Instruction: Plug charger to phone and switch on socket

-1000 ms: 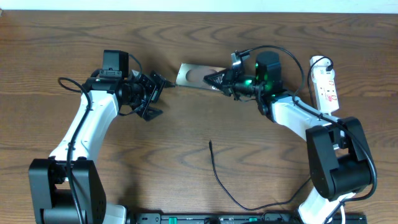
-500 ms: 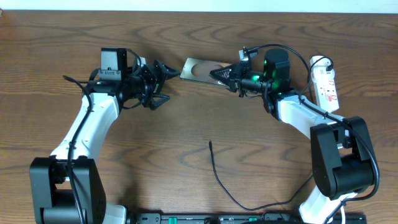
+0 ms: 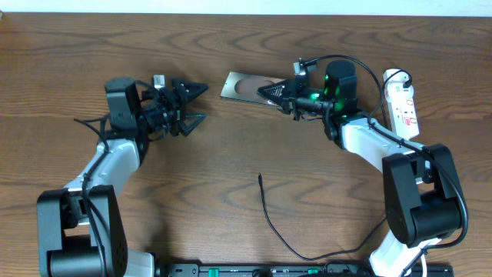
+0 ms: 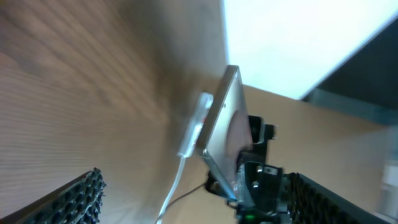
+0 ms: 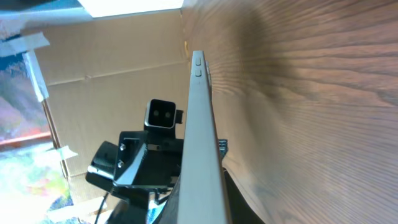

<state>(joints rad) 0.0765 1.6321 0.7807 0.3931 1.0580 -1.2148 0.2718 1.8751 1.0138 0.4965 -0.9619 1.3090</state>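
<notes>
Our right gripper [image 3: 267, 92] is clamped on one end of the phone [image 3: 240, 85], holding it at the far middle of the table [image 3: 231, 154]. Our left gripper [image 3: 201, 103] stands spread wide and empty just left of it, not touching. The charger [image 3: 260, 185] lies loose on the wood nearer us, its cable running to the socket [image 3: 404, 106] at the right.
</notes>
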